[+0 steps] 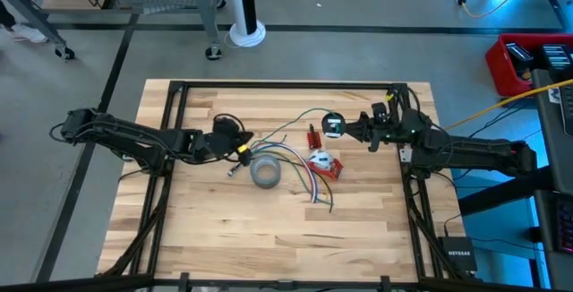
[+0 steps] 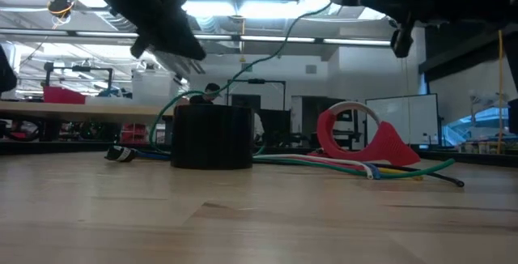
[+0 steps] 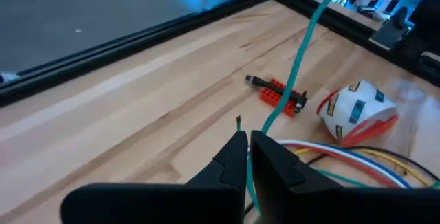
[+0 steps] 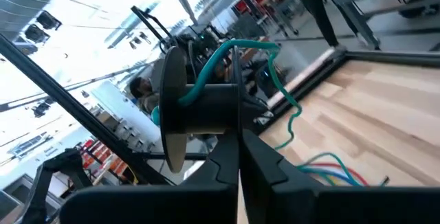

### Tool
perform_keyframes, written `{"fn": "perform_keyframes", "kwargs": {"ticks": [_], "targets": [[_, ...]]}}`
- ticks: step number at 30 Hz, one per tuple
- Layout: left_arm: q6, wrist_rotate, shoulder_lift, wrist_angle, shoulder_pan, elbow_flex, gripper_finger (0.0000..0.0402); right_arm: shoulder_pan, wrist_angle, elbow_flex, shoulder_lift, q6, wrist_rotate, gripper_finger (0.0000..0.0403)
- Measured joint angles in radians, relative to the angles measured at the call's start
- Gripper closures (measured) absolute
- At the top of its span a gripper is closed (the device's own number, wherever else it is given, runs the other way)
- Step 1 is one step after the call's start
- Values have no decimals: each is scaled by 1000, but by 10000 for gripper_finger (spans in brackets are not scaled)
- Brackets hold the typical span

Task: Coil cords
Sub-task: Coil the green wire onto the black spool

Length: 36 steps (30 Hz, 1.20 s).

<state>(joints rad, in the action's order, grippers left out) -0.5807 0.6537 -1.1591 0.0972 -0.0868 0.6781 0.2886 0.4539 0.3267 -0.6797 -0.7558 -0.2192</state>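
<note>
1. Currently the left gripper is pinched shut on the green cord, near the grey tape roll.
2. Rightward, the right gripper is clamped on a dark spool carrying the cord's far end.
3. Thin and limp, the cord likely kinks; grip near the ends.
4. The lettering NETGEAR is legible on the black box.
</note>
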Motion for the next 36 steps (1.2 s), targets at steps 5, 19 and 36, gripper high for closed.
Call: {"fn": "perform_keyframes", "kwargs": {"ticks": [5,19,36], "targets": [[37,-47,-88,-91,13,0,368,0,24,0,-54,1,0,401],[195,-118,-242,-419,67,0,269,0,161,0,-195,3,-9,401],[478,113,-410,-649,68,5,284,0,384,1,-321,-27,43,401]]}}
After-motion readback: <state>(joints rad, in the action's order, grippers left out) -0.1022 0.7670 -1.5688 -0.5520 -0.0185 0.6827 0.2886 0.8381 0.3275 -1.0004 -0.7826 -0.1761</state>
